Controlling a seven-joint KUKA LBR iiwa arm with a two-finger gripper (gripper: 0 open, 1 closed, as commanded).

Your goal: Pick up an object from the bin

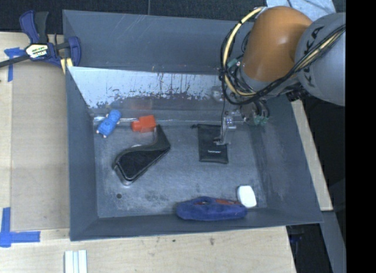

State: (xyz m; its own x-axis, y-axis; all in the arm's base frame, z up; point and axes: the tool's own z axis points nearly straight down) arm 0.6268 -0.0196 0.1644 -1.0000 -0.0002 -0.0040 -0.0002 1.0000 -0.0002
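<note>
Camera view, looking down on the grey metal bin. The arm enters from the right, over the bin's far right corner. Its wrist carries an orange cover ringed by yellow and black cables. Below the cover a slender metal stem descends toward the bin floor and ends in the jaws.

The jaws stand over a black rectangular block, which lies flat on the floor right of centre, towards the far wall. Their lower end meets the outline of the block at its right far part. Most of the block extends to the left and near side of them. Whether the jaws touch the block, and whether they are open or closed, cannot be told, as they appear as a single thin vertical form.

The other things lie well apart from the jaws. A black curved object shaped like a computer mouse rests left of centre. Beyond it, by the far wall, are a small orange block and, just to its left, a blue cylindrical piece. Along the near wall lies a long blue soft object, with a small white piece touching its right end.
</note>
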